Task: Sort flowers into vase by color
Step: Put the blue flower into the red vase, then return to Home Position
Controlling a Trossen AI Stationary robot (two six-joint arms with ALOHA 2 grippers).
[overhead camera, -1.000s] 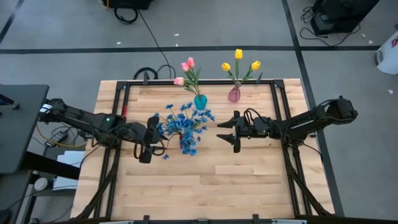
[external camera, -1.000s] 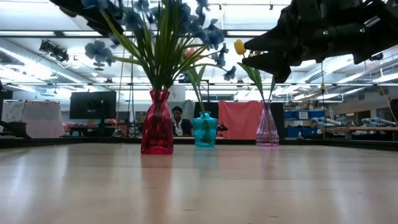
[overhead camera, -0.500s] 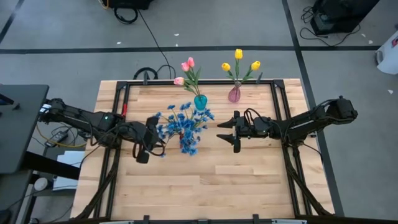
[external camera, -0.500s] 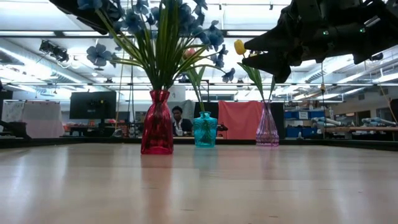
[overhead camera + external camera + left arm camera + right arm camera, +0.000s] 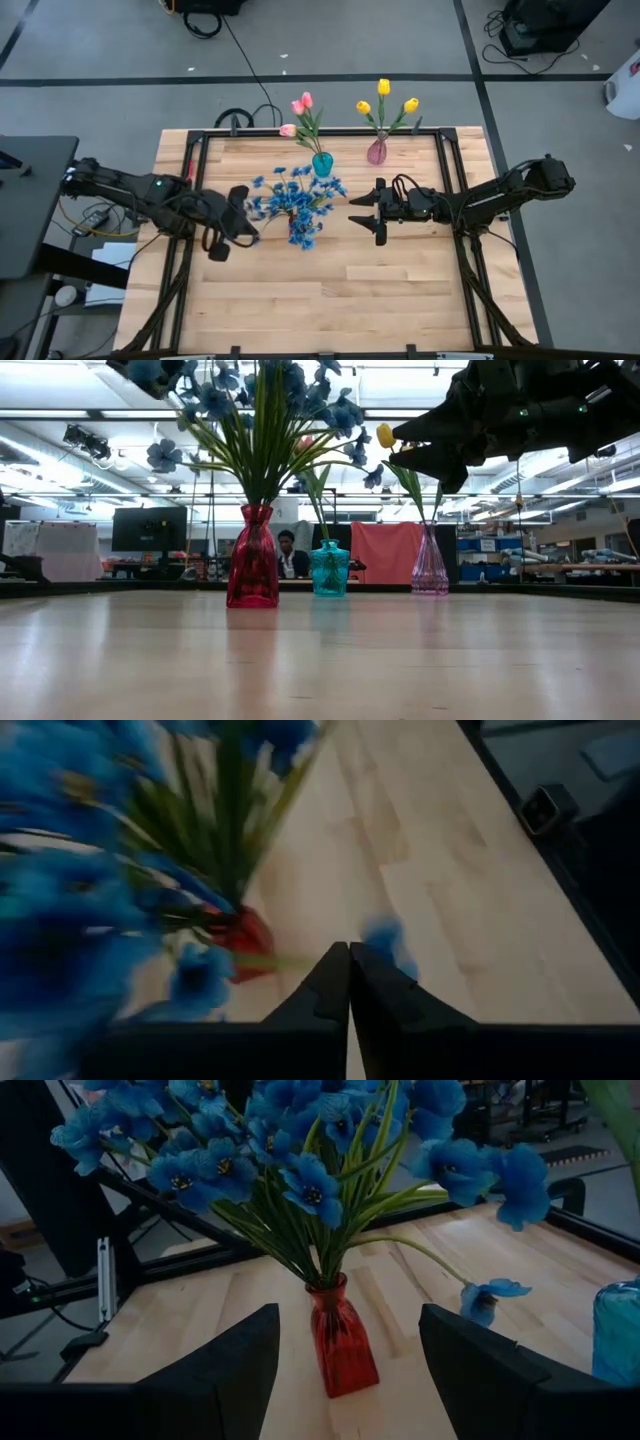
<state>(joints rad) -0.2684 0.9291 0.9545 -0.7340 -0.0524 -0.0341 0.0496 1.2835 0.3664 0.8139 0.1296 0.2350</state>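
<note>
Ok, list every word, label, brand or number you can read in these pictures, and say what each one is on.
No text can be read in any view.
Red vase, teal vase and purple vase: no labels.
Table: bare wood, no markings.
Monitor in the room behind: dark, nothing legible.
Left gripper and right gripper: no visible markings.

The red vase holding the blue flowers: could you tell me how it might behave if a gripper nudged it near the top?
The red vase is narrow with a small base, while the blue flowers spread wide above, so it probably tips easily. It looks like glass, so likely slippery and breakable.
</note>
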